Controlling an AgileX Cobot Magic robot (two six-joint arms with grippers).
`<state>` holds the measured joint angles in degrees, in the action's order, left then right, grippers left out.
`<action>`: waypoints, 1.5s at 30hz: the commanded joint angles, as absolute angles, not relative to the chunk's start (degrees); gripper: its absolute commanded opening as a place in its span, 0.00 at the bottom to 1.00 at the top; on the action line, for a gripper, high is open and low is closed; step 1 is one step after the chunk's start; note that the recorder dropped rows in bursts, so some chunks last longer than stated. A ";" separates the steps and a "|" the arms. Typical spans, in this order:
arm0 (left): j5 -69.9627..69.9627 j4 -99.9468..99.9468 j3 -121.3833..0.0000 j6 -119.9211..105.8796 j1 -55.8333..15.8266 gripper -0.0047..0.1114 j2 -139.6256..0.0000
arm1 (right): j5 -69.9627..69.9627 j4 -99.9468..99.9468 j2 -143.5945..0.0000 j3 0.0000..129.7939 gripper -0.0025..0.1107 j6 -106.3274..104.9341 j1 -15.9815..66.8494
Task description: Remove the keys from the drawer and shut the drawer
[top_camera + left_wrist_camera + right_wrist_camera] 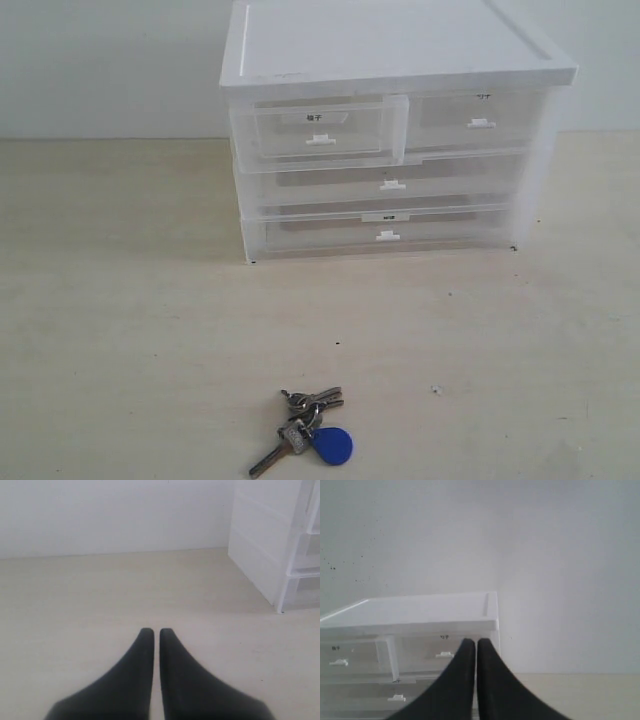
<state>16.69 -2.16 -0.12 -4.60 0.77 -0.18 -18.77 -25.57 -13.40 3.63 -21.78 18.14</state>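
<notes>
The keys [305,431], silver with a blue oval fob, lie on the table near its front edge in the exterior view. The drawer [318,133], top left in the white cabinet [390,45], carries a label strip and stands pulled out a little from the front. Neither arm shows in the exterior view. My left gripper [153,631] is shut and empty above bare table, with the cabinet's side [265,545] off to one side. My right gripper [474,642] is shut and empty, facing the cabinet's top right drawer [442,655].
The cabinet also has a top right half-width drawer [480,120] and two full-width drawers [392,185] below. A pale wall stands behind it. Light wooden table [120,300] stretches in front and to both sides.
</notes>
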 commanded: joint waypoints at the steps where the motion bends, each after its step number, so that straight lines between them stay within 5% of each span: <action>1: 16.72 -2.07 0.00 -4.09 0.95 0.08 0.00 | -22.87 -22.66 -12.90 0.00 0.02 -16.50 17.01; 14: 16.72 -2.07 0.00 -4.09 0.95 0.08 0.00 | 1.73 -20.18 0.00 0.00 0.02 -23.03 2.66; 24: 16.72 -2.07 0.00 -4.09 0.95 0.08 0.00 | 18.75 -6.40 0.00 0.00 0.02 -11.55 1.61; 45: 16.72 -2.07 0.00 -4.09 0.95 0.08 0.00 | 18.76 -7.03 0.00 0.00 0.02 -10.62 1.71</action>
<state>16.81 -2.16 -0.12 -4.60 0.77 -0.18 18.91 -6.92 -0.37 -0.02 -10.77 1.80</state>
